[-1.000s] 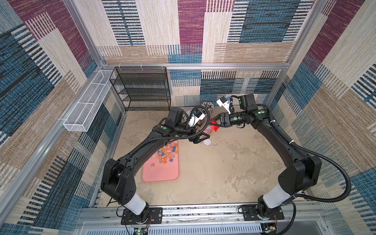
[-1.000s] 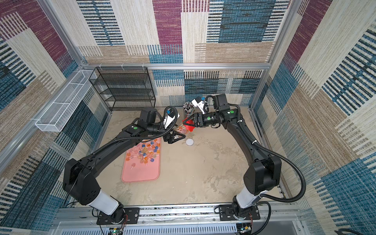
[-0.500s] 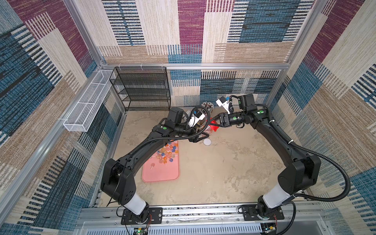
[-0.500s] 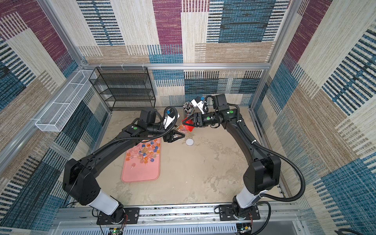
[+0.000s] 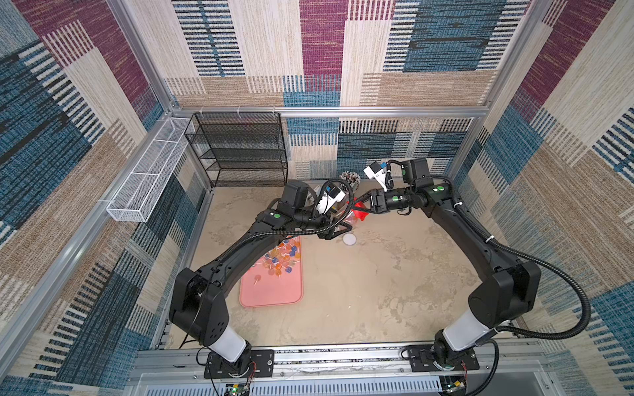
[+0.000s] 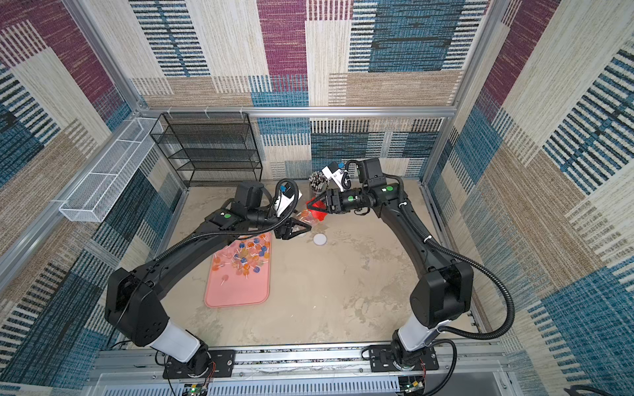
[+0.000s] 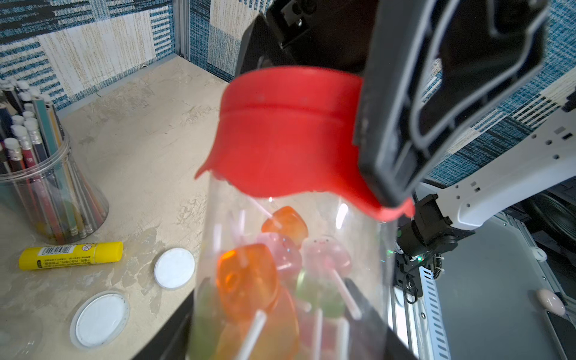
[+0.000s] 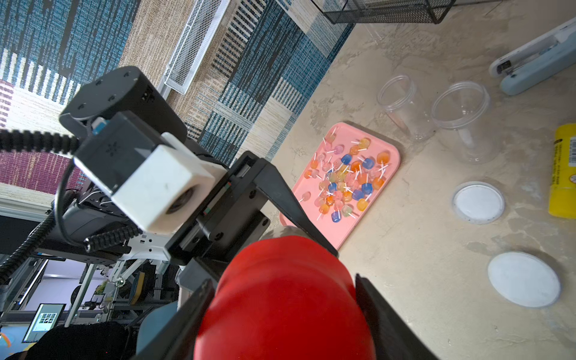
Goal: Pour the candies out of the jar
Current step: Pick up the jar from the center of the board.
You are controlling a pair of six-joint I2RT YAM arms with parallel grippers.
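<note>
A clear jar with a red lid hangs tilted above the table between both arms. Inside it are candies, orange, pink and green lollipops on white sticks. My left gripper is shut on the jar's body. My right gripper is shut on the red lid, one finger on each side. In both top views the two grippers meet at the back of the table, left gripper and right gripper. More candies lie on a pink tray.
Two empty clear jars stand beyond the tray. Two white lids and a yellow glue stick lie on the table. A cup of pencils stands nearby. A black wire shelf is at the back left.
My left gripper's jaws have closed in on the jar's body. Both arms have otherwise stayed where they were.
</note>
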